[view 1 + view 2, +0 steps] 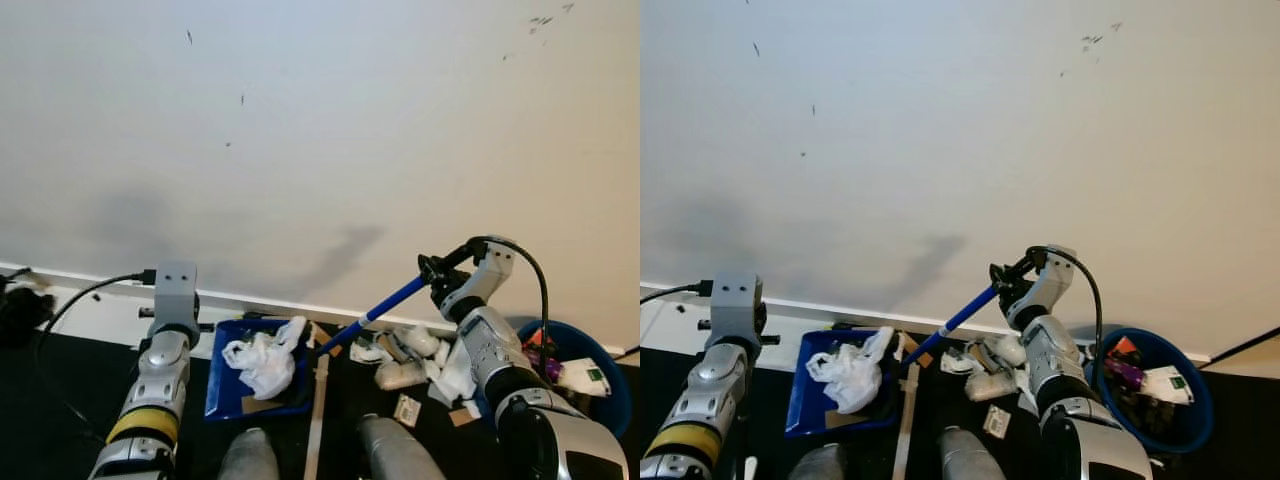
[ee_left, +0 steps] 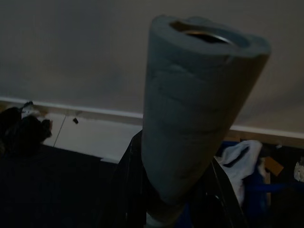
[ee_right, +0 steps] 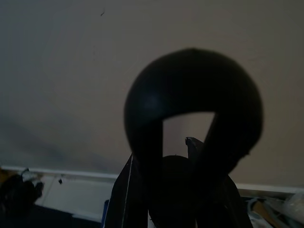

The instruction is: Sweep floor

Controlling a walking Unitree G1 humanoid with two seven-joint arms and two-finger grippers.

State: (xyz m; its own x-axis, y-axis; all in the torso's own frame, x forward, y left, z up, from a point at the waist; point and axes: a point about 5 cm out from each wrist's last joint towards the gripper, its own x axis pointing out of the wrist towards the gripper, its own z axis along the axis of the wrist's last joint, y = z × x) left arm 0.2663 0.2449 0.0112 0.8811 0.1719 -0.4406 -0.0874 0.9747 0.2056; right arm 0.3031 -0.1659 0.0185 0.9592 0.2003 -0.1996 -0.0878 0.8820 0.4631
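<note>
While the head camera looks at a pale wall (image 1: 320, 120) and its white baseboard (image 1: 260, 303), the right gripper (image 1: 432, 272) sits at about three o'clock in the left eye view, raised in front of the wall. Its fingers are clenched on the black end of the broom handle (image 1: 385, 303), a blue shaft that slants down toward seven o'clock from the gripper and ends at the edge of the blue dustpan (image 1: 222, 385). In the right wrist view the round black hanging loop (image 3: 192, 109) of that handle end stands up between the dark fingers (image 3: 142, 190).

The dustpan lies on the dark floor (image 1: 60, 390) at six o'clock, against the baseboard, with a crumpled white plastic bag (image 1: 265, 358) and a scrap of brown cardboard (image 1: 262, 404) in it. Just beside it, toward five o'clock, loose litter (image 1: 400, 362) of white wrappers and paper lies on the floor. A blue bin (image 1: 1155, 390) with mixed rubbish stands at four o'clock, near the right arm.

The left gripper (image 2: 166, 209) is at seven o'clock; the left wrist view shows its fingers grasping a grey foam-covered tube (image 2: 197, 109), open at its end, that rises toward the wall. A dark bundle (image 1: 20, 310) lies on the floor at nine o'clock.
</note>
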